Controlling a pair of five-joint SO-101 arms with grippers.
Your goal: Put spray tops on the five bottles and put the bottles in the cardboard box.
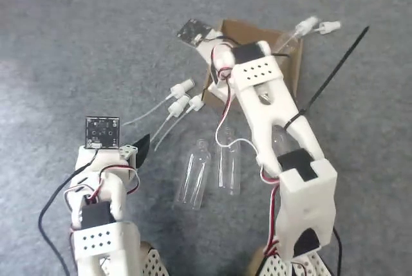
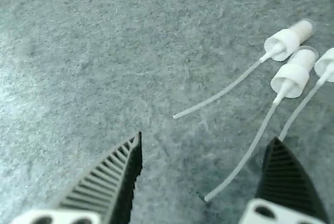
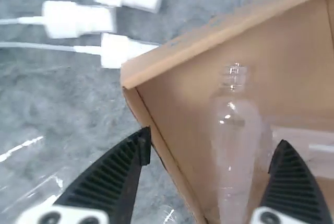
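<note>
The right gripper (image 3: 211,143) hangs over the cardboard box (image 3: 172,62), jaws apart, with a clear bottle (image 3: 235,130) lying inside the box beneath it. The left gripper (image 2: 205,141), jaws also apart and empty, hovers above the grey bench (image 2: 104,51), short of the three spray tops (image 2: 292,72) lying just outside the box.

Five tops (image 1: 182,87), four-plus bottles (image 1: 195,174) (one box (image 1: 250,30))

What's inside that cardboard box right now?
One clear bottle with a bare neck lies in the cardboard box, under the open right gripper. Another clear bottle lies to its right, and more may be hidden.
</note>
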